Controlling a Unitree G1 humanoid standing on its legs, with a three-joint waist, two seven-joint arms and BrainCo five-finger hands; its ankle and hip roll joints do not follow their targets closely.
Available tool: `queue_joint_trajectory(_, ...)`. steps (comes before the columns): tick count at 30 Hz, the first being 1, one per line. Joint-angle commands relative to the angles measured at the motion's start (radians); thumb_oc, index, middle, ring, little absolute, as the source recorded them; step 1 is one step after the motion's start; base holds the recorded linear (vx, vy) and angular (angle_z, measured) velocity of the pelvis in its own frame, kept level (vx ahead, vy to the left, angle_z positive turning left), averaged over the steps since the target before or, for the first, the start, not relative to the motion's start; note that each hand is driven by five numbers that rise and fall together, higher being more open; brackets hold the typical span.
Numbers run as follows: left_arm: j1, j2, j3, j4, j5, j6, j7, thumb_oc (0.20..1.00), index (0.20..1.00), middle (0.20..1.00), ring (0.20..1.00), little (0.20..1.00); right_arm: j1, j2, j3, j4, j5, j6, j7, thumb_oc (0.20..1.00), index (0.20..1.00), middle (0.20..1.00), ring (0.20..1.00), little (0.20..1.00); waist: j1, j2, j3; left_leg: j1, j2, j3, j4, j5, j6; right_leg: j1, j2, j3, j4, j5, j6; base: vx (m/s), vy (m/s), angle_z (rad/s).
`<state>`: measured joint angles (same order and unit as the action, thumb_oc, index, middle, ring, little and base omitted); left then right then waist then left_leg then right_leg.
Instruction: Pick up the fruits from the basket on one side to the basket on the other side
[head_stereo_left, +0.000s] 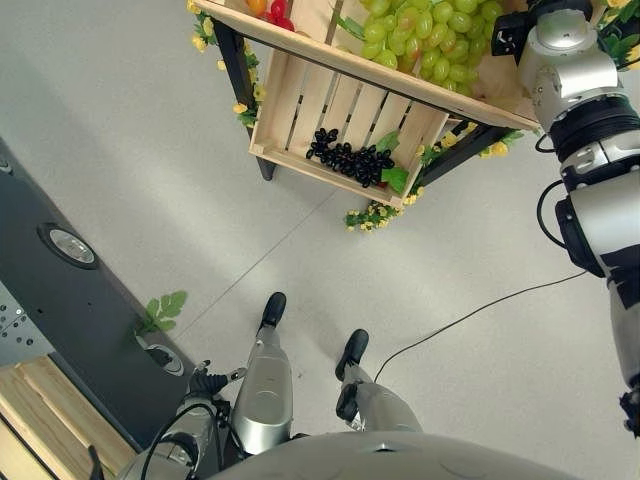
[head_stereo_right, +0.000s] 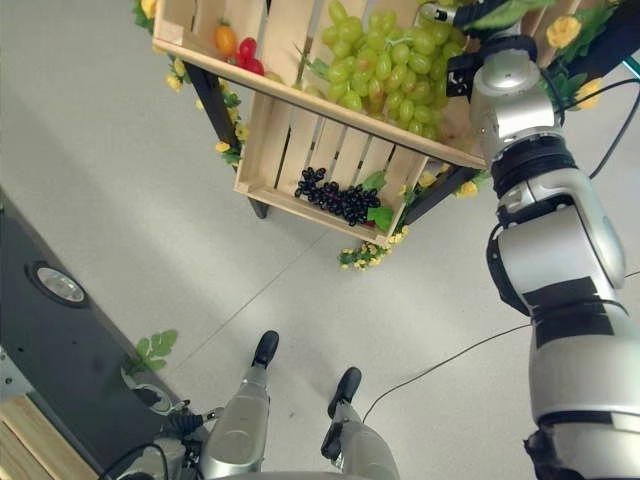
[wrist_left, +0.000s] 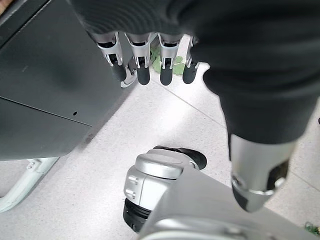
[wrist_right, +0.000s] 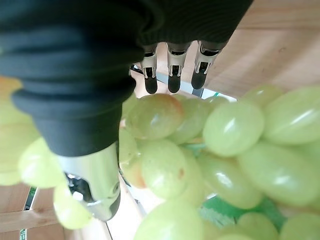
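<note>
Green grapes (wrist_right: 220, 145) right under open right hand (wrist_right: 90, 75), in crate (head_stereo_left: 300, 40).

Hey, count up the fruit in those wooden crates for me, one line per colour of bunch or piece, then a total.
Green grape bunches: 1
Black grape bunches: 1
Orange fruits: 1
Red fruits: 2, partly hidden behind the crate edge
Total: 5

Head pair: high, facing down; both share the wooden crate (head_stereo_left: 345, 120) and floor (head_stereo_left: 130, 150). Left wrist camera: along its fingers (wrist_left: 143, 65), close, toward floor. Right wrist camera: along its fingers (wrist_right: 174, 70), very near the green grapes (wrist_right: 225, 145).
</note>
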<state>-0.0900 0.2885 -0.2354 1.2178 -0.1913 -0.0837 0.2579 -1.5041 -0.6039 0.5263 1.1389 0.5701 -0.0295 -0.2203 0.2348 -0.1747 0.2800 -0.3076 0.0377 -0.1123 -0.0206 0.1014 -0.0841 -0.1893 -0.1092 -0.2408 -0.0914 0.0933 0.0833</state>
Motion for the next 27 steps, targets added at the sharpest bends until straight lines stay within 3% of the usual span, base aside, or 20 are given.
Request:
queue_joint_trajectory(1, -0.016, 0.031, -0.023, 0.037, -0.017, -0.003, 0.011, 1.000, 1.000, 1.000, 1.000, 1.000, -0.111, -0.034, 0.039, -0.042, -0.002, -0.054, -0.015, 1.000, 1.000, 1.000, 1.000, 1.000, 0.010, -0.029, 0.003, 0.037, -0.038, -0.020, -0.054, -0.002, 0.017, 0.044, -0.039, 0.023, 0.004, 0.006, 0.092, -0.04, 0.002, 0.01)
queue_joint_trajectory(16, -0.015, 0.033, 0.000, 0.049, -0.021, 0.003, 0.005, 1.000, 1.000, 1.000, 1.000, 1.000, -0.087, -0.011, 0.033, -0.112, -0.002, -0.060, -0.005, 1.000, 1.000, 1.000, 1.000, 1.000, -0.007, -0.034, -0.008, 0.053, -0.041, -0.012, -0.050, -0.004, 0.021, 0.051, -0.039, 0.027, 0.004, 0.011, 0.086, -0.01, 0.002, 0.00)
queue_joint_trajectory(27, -0.009, 0.012, 0.037, 0.049, -0.018, 0.016, -0.001, 1.000, 1.000, 1.000, 1.000, 1.000, 0.084, -0.034, -0.028, -0.421, 0.021, -0.098, -0.003, 1.000, 1.000, 1.000, 1.000, 1.000, -0.034, -0.032, -0.017, 0.073, -0.044, 0.005, -0.049, -0.012, 0.026, 0.060, -0.040, 0.037, 0.004, 0.007, 0.082, -0.01, 0.007, -0.03)
